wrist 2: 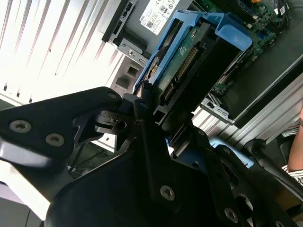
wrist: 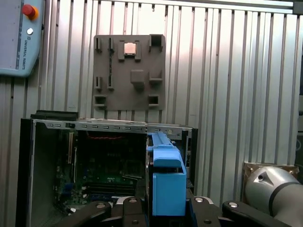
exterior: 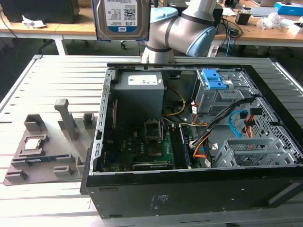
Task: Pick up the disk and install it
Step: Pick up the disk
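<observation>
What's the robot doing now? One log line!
gripper: shut on disk | disk: held in air, not in open computer case | install: not yet done

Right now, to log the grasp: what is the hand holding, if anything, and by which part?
The hand holds the hard drive, clamped at its connector end, lifted above the open computer case.

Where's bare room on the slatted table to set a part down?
Bare slats beyond the grey fixture plate, on the exterior view's left of the open black computer case. Case interior is crowded with cables.
</observation>
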Robot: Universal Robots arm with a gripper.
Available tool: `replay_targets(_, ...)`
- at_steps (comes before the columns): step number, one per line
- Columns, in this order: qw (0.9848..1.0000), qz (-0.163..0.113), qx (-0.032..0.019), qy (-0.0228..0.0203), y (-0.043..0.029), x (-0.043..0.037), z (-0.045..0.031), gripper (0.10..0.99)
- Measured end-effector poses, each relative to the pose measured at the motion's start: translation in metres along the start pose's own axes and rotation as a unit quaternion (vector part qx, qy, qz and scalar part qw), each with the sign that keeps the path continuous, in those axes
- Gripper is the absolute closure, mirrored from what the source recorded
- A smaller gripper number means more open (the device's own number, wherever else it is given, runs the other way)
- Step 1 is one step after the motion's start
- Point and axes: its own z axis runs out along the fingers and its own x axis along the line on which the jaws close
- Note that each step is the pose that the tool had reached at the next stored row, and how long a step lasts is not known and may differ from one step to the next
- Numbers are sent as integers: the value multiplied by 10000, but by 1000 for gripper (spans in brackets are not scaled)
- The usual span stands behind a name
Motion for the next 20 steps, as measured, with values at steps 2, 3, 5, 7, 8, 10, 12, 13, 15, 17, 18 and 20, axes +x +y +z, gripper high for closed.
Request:
replay_targets(2, 10000, 1, -2, 0, -65, 4, -1, 718)
replay_targets(3, 10000, 1, -4, 0, -124, 7, -2, 718)
replay_targets(5, 10000, 0, -9, 0, -250, 15, -3, 718)
replay_targets(7, 10000, 0, -9, 0, -286, 17, -4, 718)
replay_targets(8, 10000, 1, -9, 0, -312, 19, -3, 718)
replay_targets(10, 10000, 1, -8, -1, -360, 22, 7, 718)
replay_targets(12, 10000, 0, -9, 0, -371, 22, 29, 718)
replay_targets(13, 10000, 0, -9, 0, -378, 23, 57, 718)
replay_targets(15, 10000, 1, -9, 0, -389, 24, 92, 718)
replay_targets(17, 10000, 0, -8, -1, -445, 27, 130, 718)
replay_targets(18, 10000, 1, -9, 0, -473, 28, 136, 718)
replay_targets(20, 10000, 0, -9, 0, -542, 30, 155, 718)
